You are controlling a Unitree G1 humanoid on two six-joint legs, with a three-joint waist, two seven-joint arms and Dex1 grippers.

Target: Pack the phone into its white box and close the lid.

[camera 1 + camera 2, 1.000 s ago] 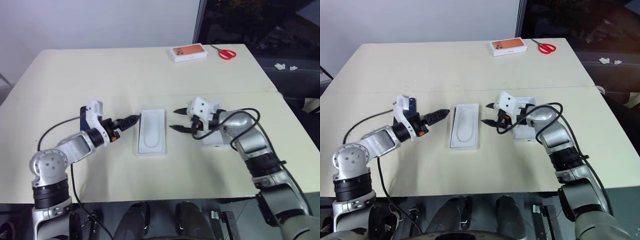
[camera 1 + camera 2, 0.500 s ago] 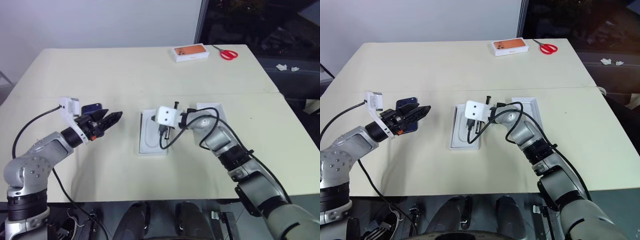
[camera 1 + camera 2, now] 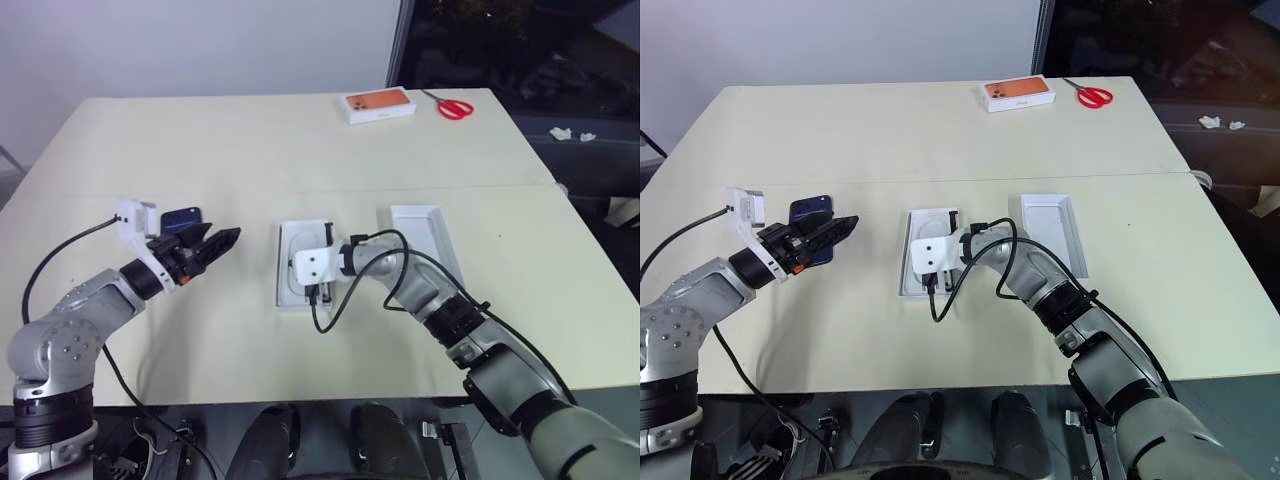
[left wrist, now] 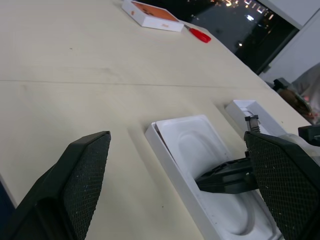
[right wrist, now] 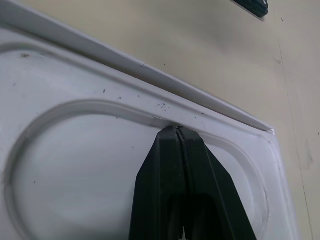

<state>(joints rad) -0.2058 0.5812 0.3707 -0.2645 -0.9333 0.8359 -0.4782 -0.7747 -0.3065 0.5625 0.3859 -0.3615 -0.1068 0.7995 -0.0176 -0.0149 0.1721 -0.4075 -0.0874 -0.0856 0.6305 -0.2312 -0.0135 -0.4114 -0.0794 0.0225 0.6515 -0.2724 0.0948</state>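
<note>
Glossy navy phone [image 3: 183,217]: likely slick, rigid, best pinched across long edges; left hand [image 3: 222,238] spread wide, right hand [image 5: 176,131] pressed together over the insert [image 3: 292,262].

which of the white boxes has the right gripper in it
The middle box, holding the insert with an oval recess; the right gripper is shut inside it. The other white tray lies apart.

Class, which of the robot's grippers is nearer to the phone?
Left. The left gripper hovers just beside the phone; the right gripper is farther off, over the white insert.

Office-like room: pale table [image 3: 250,140], white wall [image 3: 200,45], dark window [image 3: 520,45].
</note>
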